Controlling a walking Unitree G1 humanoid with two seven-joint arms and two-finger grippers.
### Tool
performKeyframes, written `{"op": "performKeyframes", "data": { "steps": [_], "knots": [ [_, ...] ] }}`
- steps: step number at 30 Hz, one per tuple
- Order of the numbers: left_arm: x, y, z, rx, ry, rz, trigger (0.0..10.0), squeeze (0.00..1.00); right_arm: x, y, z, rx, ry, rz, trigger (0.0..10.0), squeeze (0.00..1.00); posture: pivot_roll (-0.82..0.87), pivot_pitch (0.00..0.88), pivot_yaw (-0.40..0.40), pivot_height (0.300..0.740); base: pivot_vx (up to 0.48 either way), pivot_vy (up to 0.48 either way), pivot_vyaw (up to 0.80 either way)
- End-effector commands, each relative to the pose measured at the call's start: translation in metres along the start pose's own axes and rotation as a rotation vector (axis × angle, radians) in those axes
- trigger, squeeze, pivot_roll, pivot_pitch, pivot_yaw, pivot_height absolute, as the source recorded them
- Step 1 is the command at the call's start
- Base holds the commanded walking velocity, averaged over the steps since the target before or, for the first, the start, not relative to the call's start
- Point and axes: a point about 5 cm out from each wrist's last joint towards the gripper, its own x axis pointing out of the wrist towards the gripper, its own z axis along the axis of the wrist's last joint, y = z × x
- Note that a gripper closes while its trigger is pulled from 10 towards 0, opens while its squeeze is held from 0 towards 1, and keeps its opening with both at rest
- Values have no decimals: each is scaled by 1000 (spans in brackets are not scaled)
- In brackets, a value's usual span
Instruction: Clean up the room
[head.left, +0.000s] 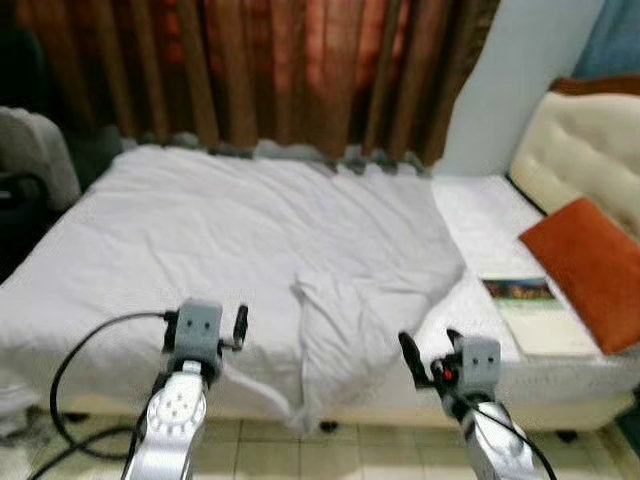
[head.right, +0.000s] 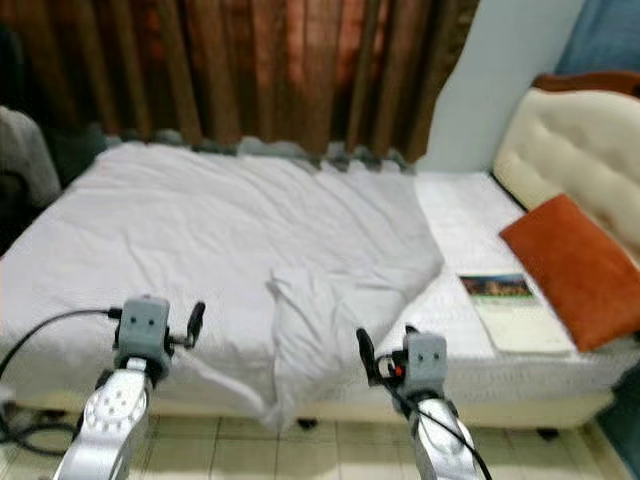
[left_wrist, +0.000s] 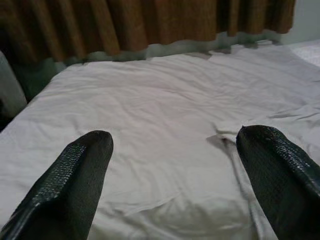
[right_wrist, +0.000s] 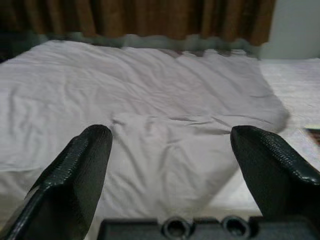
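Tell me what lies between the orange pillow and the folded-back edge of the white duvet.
A booklet on bare mattress, beside the orange pillow, right of the duvet; head views.

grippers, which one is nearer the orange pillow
The right gripper, toward the side of the bed where the orange pillow lies by the headboard; the left gripper is on the far side.

Home bedroom, bed (head.left: 250, 250) with white duvet, padded headboard (head.left: 580, 150), brown curtains (head.left: 260, 70)
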Motion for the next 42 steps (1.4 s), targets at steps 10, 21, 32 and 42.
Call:
{"op": "performKeyframes", "data": {
  "steps": [10, 21, 32, 42],
  "knots": [
    [4, -13, 6, -16, -16, -84, 10000, 0, -6, -8, -1, 1, 3, -35, 10000, 0, 50, 0, -63, 740, 445, 0, 0],
    [6, -14, 7, -15, -18, -94, 10000, 0, -6, -10, -4, 0, 26, -37, 10000, 0, 51, 4, -66, 740, 445, 0, -705],
    [6, -12, 5, -38, -3, -64, 10000, 0, -3, -8, -4, -15, 45, -14, 10000, 0, 53, 11, -73, 740, 446, 0, -218],
    [4, -12, -1, -39, 28, -65, 10000, 0, -7, -1, -10, -16, 82, 43, 10000, 0, 53, 30, -83, 740, 445, 0, 396]
  ]
}}
